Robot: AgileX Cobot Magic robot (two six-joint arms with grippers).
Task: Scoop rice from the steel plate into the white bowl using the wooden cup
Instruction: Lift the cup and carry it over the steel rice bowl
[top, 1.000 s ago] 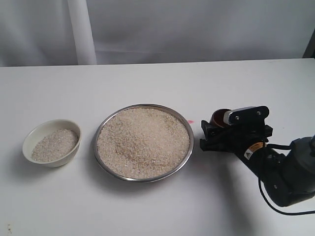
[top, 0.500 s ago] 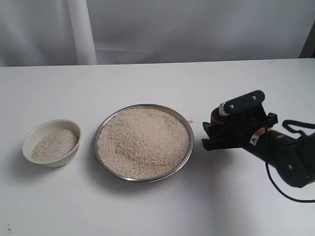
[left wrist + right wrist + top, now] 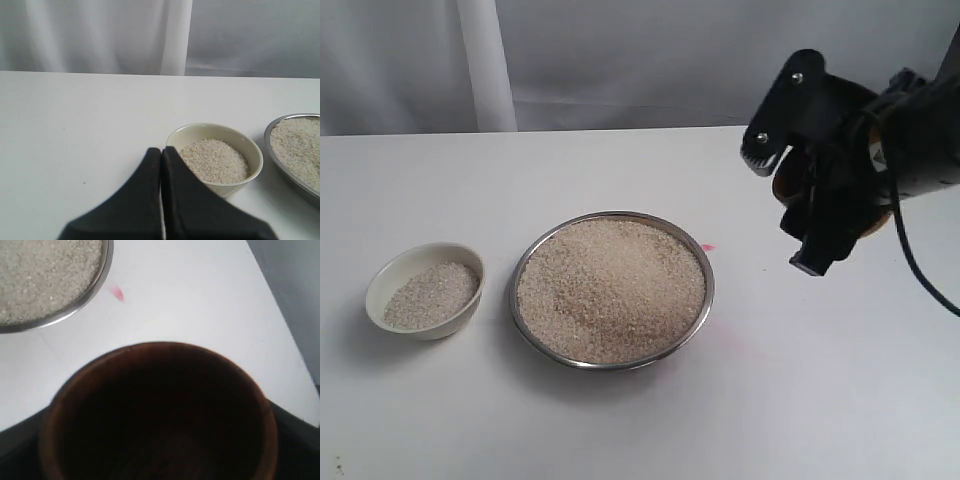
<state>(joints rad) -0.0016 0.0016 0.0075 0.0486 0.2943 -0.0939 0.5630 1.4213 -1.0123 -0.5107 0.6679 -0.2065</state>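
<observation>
The steel plate [image 3: 705, 292] sits mid-table, heaped with rice [image 3: 610, 285]. To its left stands the white bowl [image 3: 378, 290], partly filled with rice [image 3: 432, 295]. My right gripper [image 3: 815, 200] hangs in the air to the right of and beyond the plate, shut on the wooden cup [image 3: 786, 186]. In the right wrist view the cup's rim [image 3: 150, 347] and dark, empty-looking inside fill the frame, with the plate's edge [image 3: 102, 275] beyond. My left gripper [image 3: 161, 151] is shut and holds nothing, well short of the white bowl [image 3: 252, 152]. The left gripper is out of the exterior view.
A small pink mark [image 3: 708, 247] lies on the white table just right of the plate. A grey-white backdrop [image 3: 620, 60] rises behind the table's far edge. A black cable [image 3: 920, 270] trails from the right arm.
My right gripper has lifted the wooden cup off the table beside the plate, risen well above it and turned. Plate and bowl have not moved.
</observation>
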